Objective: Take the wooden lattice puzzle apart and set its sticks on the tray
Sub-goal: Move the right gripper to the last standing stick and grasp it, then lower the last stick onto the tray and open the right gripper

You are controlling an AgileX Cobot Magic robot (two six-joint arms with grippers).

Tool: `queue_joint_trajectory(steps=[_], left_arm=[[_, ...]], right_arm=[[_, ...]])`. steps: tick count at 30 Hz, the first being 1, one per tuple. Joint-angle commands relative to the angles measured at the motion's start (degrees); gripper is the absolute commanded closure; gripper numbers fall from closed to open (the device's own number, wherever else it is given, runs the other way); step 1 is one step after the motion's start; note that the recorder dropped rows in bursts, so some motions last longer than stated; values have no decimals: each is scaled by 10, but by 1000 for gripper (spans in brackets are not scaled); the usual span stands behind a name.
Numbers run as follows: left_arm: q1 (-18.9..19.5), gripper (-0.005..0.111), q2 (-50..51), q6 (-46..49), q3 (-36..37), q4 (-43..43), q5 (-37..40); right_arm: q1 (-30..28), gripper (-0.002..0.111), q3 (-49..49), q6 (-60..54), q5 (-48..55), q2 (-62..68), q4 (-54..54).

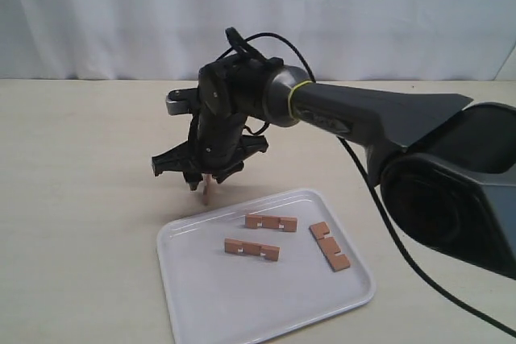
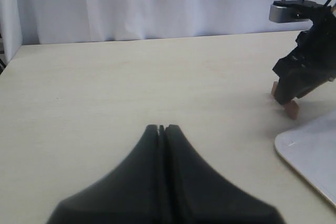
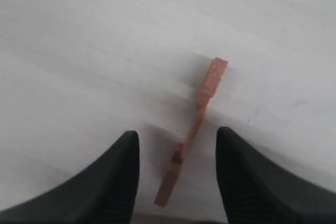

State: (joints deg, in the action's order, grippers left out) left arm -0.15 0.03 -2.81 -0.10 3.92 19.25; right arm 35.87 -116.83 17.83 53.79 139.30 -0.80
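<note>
The wooden lattice puzzle as an assembled grid is out of view; only separate sticks show. Three notched light-brown sticks [image 1: 271, 221] [image 1: 251, 248] [image 1: 330, 246] lie flat on the white tray [image 1: 242, 296]. A fourth stick [image 1: 205, 191] [image 3: 197, 124] stands on edge on the table just off the tray's far left corner. My right gripper [image 1: 201, 183] [image 3: 177, 132] points down over it, open, with one finger on either side and a gap between each finger and the wood. My left gripper [image 2: 161, 127] is shut and empty, well above bare table.
The beige table [image 1: 81, 199] runs to a white curtain [image 1: 258, 6] at the back. In the left wrist view the tray's corner [image 2: 315, 150] lies just beside the right gripper [image 2: 294, 95] and the stick [image 2: 291, 109]. The right arm [image 1: 387, 118] reaches in from the right.
</note>
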Motion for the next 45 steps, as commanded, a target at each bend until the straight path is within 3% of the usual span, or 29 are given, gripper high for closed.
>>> queue_joint_trajectory(steps=[1, 7, 11, 18, 30, 36, 45], left_arm=[[-3, 107, 0, -1, 1, 0, -7], [-3, 107, 0, -1, 1, 0, -7], [-3, 107, 0, -1, 1, 0, -7], [-3, 107, 0, -1, 1, 0, -7], [-3, 107, 0, -1, 1, 0, -7], [-3, 107, 0, -1, 1, 0, -7], [-3, 107, 0, -1, 1, 0, -7]], right_arm=[[0, 64, -4, 41, -9, 13, -45], [0, 68, -4, 41, -13, 22, -45], [0, 104, -4, 41, -13, 22, -42], [0, 104, -4, 37, 0, 1, -39], [0, 104, 4, -64, 108, -104, -44], [0, 104, 77, -78, 112, -165, -47], [0, 104, 240, -78, 23, -269, -71]])
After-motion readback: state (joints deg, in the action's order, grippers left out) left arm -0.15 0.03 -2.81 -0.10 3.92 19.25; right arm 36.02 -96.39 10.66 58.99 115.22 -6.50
